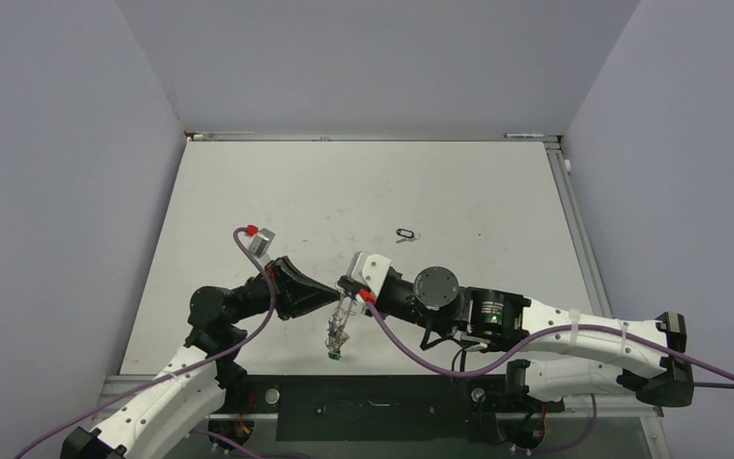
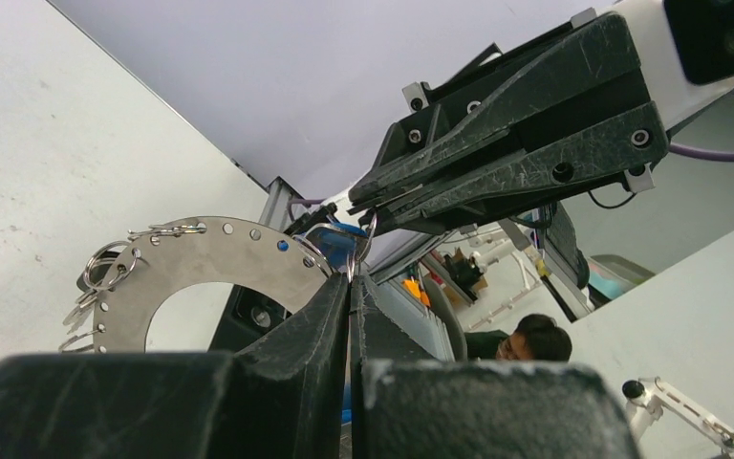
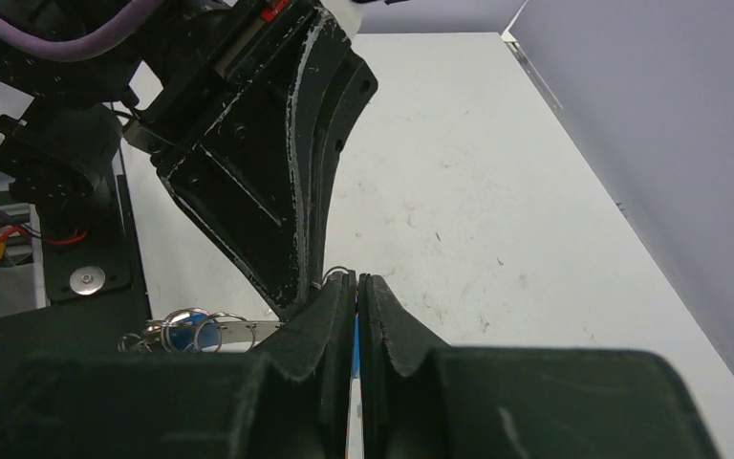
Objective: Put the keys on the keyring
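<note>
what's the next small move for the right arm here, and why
Probably ease the right gripper a touch to thread its pinched blue-headed key onto the large flat grey metal ring, which the shut left gripper grips at the rim. Their tips nearly touch there, so only fine motion seems safe.
</note>
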Robot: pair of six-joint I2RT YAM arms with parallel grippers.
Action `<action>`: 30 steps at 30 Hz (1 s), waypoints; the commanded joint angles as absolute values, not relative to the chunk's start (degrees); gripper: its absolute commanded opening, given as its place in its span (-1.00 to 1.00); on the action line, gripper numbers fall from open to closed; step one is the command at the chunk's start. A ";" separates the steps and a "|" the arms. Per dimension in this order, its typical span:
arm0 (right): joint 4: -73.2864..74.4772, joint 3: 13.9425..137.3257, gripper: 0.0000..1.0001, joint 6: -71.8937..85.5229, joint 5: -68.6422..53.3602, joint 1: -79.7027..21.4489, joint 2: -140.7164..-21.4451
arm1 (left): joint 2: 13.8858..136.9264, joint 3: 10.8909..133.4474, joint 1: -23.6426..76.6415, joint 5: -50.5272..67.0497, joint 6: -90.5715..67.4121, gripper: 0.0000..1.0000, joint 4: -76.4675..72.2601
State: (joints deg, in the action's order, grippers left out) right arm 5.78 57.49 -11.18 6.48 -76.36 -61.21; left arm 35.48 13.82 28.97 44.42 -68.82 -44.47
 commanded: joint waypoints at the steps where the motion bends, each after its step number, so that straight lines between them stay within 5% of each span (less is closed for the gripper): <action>1: 6.29 61.79 -0.89 -13.14 5.18 -76.56 -62.75 | 35.58 17.48 28.92 49.37 -68.52 -1.00 -49.22; 21: 11.62 67.32 -0.87 -16.87 -0.35 -75.89 -69.60 | 34.72 14.88 29.00 48.59 -72.33 -1.00 -54.52; 27: 12.45 70.15 -0.41 -16.66 2.29 -75.74 -71.05 | 35.05 13.85 29.00 47.31 -73.16 -1.00 -56.13; 30: 12.41 71.23 -0.38 -16.83 3.94 -75.69 -71.37 | 35.07 13.85 29.00 46.98 -73.21 -1.00 -56.33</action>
